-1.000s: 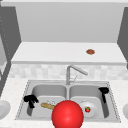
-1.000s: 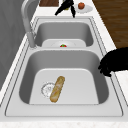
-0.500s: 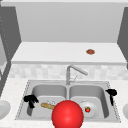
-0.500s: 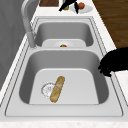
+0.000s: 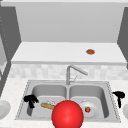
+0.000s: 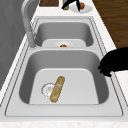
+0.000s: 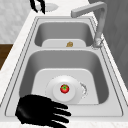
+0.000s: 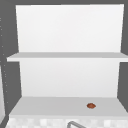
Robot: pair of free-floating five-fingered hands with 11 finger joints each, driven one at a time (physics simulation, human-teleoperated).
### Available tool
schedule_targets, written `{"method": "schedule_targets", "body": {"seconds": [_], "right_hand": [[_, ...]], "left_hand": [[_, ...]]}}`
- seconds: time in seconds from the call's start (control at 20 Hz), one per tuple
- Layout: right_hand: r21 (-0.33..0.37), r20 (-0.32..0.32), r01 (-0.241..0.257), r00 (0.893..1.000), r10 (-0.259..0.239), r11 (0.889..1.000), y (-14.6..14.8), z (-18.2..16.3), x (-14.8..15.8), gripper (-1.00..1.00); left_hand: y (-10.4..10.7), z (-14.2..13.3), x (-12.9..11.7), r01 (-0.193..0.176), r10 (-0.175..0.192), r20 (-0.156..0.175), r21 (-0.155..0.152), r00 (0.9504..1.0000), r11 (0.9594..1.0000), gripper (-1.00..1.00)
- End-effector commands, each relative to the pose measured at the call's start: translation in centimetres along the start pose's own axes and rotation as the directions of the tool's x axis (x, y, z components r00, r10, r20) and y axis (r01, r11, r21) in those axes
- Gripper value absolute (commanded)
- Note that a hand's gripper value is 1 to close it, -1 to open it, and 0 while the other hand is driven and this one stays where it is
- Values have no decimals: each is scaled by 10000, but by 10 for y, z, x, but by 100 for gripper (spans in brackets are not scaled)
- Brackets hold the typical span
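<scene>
The left hand (image 5: 30, 100) hangs over the left basin's outer rim, fingers loosely curled, holding nothing, with open room below it. The bread roll (image 6: 57, 89) lies flat on that basin's floor, its long axis slanting from the drain (image 6: 47, 88) toward the divider. The right hand (image 7: 37, 111) hovers, fingers spread, at the right basin's outer rim, near the plate (image 7: 56, 86) bearing a tomato (image 7: 64, 88). The front view adds a red ball (image 5: 67, 114).

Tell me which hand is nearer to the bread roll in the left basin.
Left. The left hand hovers at the left basin's outer edge, beside the bread roll lying on the basin floor. The right hand is past the sink's far right rim, across both basins.
</scene>
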Motion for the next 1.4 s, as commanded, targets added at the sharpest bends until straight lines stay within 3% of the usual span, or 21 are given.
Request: {"method": "schedule_targets", "body": {"seconds": [0.0,0.9,1.35], "right_hand": [[5,255,522,9983,-522,9986,5,5,-25,-100],[46,230,737,9970,-738,9973,38,73,-115,-100],[152,599,1109,9919,-1116,9937,46,75,-170,-100]], "left_hand": [[0,0,0,0,0,0,0,10000,10000,0],[0,0,0,0,0,0,0,10000,10000,0],[0,0,0,0,0,0,0,10000,10000,0]]}}
